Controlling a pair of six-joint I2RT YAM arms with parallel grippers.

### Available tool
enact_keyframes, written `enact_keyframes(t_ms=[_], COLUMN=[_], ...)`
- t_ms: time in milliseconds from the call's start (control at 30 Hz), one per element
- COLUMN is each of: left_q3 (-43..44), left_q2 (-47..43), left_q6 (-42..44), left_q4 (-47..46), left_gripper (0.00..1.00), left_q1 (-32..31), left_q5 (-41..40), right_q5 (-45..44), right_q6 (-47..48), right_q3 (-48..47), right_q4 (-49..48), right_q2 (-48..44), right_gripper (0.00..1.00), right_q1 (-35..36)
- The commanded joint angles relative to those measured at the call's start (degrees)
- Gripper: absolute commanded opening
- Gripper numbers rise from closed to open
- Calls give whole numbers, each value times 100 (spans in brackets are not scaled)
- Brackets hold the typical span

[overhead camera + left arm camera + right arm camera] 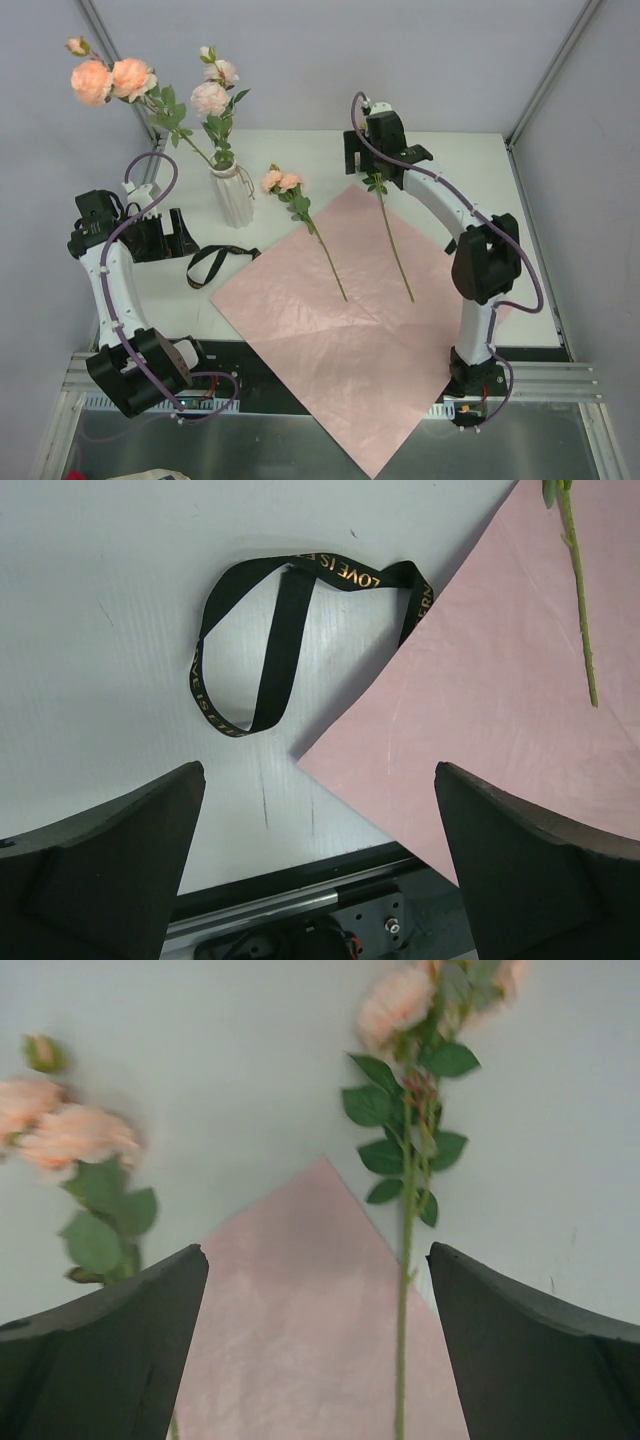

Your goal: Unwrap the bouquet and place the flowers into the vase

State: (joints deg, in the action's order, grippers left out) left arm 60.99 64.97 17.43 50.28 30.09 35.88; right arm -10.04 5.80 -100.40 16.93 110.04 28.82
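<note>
Pink paper (330,330) is holding two flowers (395,245), stretching from its far corner toward its middle — your right gripper (318,1360) is hovering wide open over that corner.

top: overhead, far | wrists: close, downward | shared: pink paper (340,330)

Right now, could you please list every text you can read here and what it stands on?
"LOVE IS E", gold, upside down, on the black ribbon; it continues unreadably round the loop.
"ERN", same ribbon, beside the pink paper.
Gold lettering on the ribbon's left edge: too small to read.
</note>
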Motion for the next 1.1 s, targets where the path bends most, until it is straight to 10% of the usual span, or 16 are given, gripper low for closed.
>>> enact_keyframes(t_ms=[0, 1067], left_q3=[-35, -175], left_q2=[-160, -371], left_q6=[103, 577], left_q4=[69, 272], left_gripper=[99, 99], left_q1=[24, 24], left_q5=[191, 16], right_q5=[-823, -279], right_q6=[-299, -308], right_q3=[-129, -1324], right_q4=[1260, 1972], right_q2=[333, 2478], right_gripper=[94, 33], right_q1=[-122, -649])
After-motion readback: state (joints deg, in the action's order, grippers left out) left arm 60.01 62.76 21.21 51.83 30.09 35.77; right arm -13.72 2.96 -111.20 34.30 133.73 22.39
